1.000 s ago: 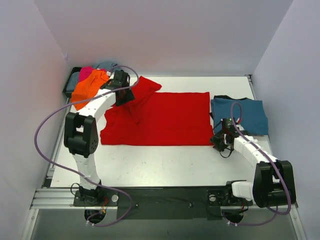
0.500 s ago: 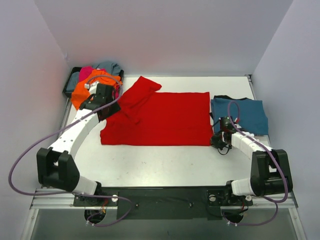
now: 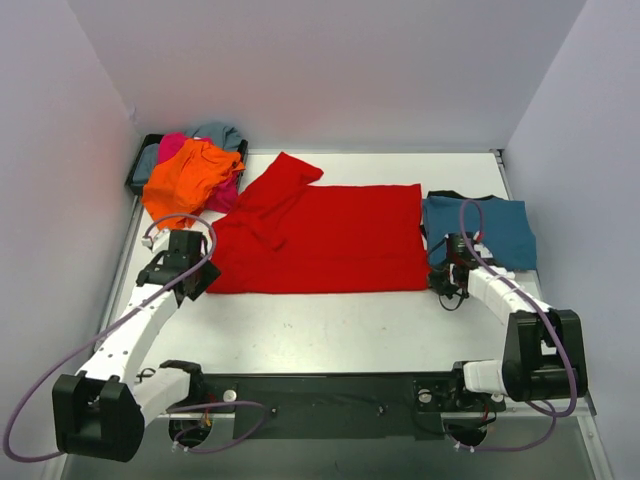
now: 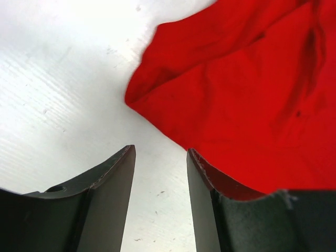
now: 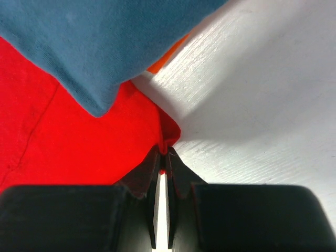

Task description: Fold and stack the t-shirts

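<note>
The red t-shirt [image 3: 320,235] lies spread flat across the middle of the table, one sleeve folded over at its upper left. My right gripper [image 3: 438,281] is shut on the shirt's near right corner [image 5: 167,137], next to the folded teal t-shirt [image 3: 482,230]. My left gripper [image 3: 196,272] is open and empty just left of the shirt's near left corner [image 4: 137,97]. In the left wrist view the fingers [image 4: 113,178] straddle bare table, with red cloth [image 4: 247,94] to the right.
A pile of orange [image 3: 185,175], magenta [image 3: 172,145] and grey-blue [image 3: 215,132] t-shirts fills a dark bin [image 3: 137,170] at the far left corner. A black garment edge [image 3: 452,194] shows under the teal shirt. White walls stand at the far side and both sides.
My left arm has let go of the shirt's upper left sleeve and swung back toward me, down to the shirt's near left corner. My right gripper has stayed at the near right corner.
</note>
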`<state>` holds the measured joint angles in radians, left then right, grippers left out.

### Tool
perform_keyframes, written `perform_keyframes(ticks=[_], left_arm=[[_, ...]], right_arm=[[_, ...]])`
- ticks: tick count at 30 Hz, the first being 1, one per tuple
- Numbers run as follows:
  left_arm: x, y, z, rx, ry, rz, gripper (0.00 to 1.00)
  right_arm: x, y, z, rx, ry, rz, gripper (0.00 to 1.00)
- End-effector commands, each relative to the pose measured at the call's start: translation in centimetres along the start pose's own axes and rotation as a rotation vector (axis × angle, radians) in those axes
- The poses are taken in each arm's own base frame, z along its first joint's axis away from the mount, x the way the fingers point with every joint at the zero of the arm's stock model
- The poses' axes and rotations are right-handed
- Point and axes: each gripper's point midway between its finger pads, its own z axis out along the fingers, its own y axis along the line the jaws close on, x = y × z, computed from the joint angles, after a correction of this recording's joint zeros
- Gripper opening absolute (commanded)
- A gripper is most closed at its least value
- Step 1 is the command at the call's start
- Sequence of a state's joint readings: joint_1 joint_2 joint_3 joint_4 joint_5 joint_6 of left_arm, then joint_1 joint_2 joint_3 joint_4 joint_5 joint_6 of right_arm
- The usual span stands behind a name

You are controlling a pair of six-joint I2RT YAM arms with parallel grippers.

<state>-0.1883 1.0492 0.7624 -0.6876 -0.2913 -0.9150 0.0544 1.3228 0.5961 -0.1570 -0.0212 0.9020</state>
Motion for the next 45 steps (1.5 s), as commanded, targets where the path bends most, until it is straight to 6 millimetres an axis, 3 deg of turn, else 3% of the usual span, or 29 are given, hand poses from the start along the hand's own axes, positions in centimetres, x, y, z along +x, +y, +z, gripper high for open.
perform_keyframes(ticks=[1,9,27,29,31,32,34,36,39,45], left_arm=[[1.1,0.2,1.6,0.046,0.064,-0.103,0.54],[2.1,-0.3,3.0,0.068,0.103,-0.15,0.52],[3.1,2.5,7.7,-0.083,0.055,-0.17,0.48],[3.4,3.0,8.3,-0.11,0.055,-0.181,0.44],[3.7,3.5,8.8,-0.133,0.053,-0.194,0.33],[4.0,3.8,9.0,-0.139,0.055,-0.194,0.2],[3.5,3.2,9.2,-0.108,0.029,-0.2,0.08],[2.2,2.5,8.9,-0.076,-0.018,-0.173,0.01],[0.1,1.8,7.7,-0.053,-0.08,-0.158,0.0],[-4.6,-0.2,1.8,0.036,-0.196,-0.149,0.0]], right_arm=[[0.2,-1.7,-0.1,0.04,-0.012,-0.027,0.0],[0.8,-1.1,0.2,0.006,0.016,-0.025,0.0],[1.3,-0.9,0.3,-0.012,0.04,-0.02,0.0],[1.4,-1.0,0.3,-0.011,0.041,-0.02,0.0],[1.3,-1.0,0.2,-0.011,0.039,-0.02,0.0],[1.4,-1.0,0.2,-0.01,0.04,-0.02,0.0],[1.0,-0.9,0.0,-0.012,0.03,-0.017,0.0],[0.7,-0.6,-0.3,-0.017,0.024,-0.013,0.0],[-0.2,-0.1,-1.2,-0.025,0.015,-0.003,0.0],[-3.8,2.3,-4.9,-0.116,-0.036,0.052,0.0]])
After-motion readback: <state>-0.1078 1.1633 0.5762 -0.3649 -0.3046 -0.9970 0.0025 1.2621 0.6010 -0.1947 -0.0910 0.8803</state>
